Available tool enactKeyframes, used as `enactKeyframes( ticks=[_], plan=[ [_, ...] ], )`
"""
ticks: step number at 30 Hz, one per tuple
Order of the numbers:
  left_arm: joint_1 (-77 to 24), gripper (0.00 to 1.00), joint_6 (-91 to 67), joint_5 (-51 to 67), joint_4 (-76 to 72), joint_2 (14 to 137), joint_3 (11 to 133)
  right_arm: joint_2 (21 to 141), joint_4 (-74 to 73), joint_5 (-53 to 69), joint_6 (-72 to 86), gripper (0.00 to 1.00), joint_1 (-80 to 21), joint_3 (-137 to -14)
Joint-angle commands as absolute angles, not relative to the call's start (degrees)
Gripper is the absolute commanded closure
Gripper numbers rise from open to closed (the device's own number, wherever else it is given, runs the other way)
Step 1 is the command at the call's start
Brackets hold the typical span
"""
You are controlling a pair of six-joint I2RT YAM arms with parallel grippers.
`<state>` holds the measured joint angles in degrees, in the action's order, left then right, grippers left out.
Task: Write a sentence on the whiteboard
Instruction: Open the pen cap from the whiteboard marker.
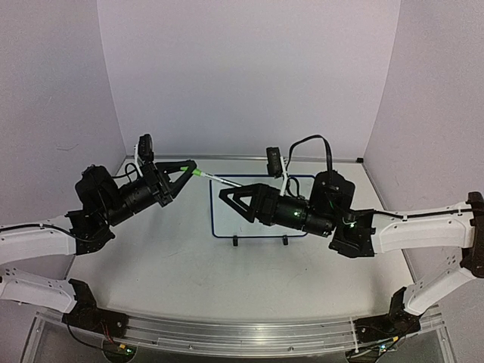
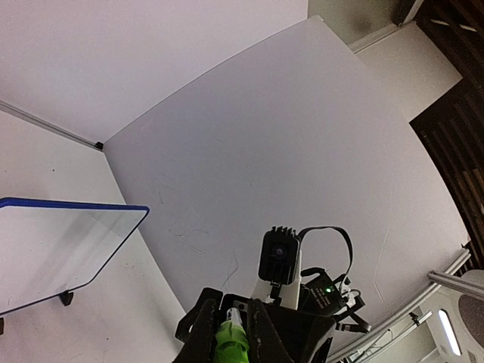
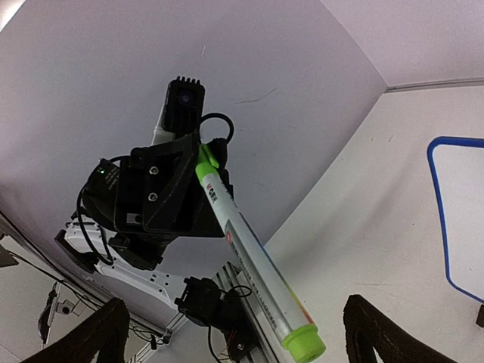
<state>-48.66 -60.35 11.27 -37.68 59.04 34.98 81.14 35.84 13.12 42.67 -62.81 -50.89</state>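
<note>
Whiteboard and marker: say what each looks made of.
The whiteboard: a smooth, glossy white panel, probably a coated sheet, since the left wrist view shows an almost mirror-like sheen. Its blue frame looks like moulded plastic. The marker: seemingly plastic, with a shiny white printed barrel and a duller green cap.

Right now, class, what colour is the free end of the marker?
Bright green; the marker's free end shows best in the right wrist view.
</note>
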Motion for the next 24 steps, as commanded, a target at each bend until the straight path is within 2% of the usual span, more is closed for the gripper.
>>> enactKeyframes(
  ticks=[1, 16, 24],
  plan=[
    [-48.6, 1.00, -61.3, 14.0, -44.1, 60.3, 35.6, 81.4, 42.3, 16.7, 45.2, 0.13, -62.7, -53.8],
    [-48.6, 1.00, -64.0, 18.5, -47.7, 63.5, 36.2, 83.7, 47.4, 22.2, 47.8, 0.28, -62.7, -56.1],
    [-48.6, 1.00, -65.2, 21.1, -47.7, 65.4, 37.0, 84.1, 48.6, 22.5, 48.2, 0.41, -62.6, -56.1]
  ],
)
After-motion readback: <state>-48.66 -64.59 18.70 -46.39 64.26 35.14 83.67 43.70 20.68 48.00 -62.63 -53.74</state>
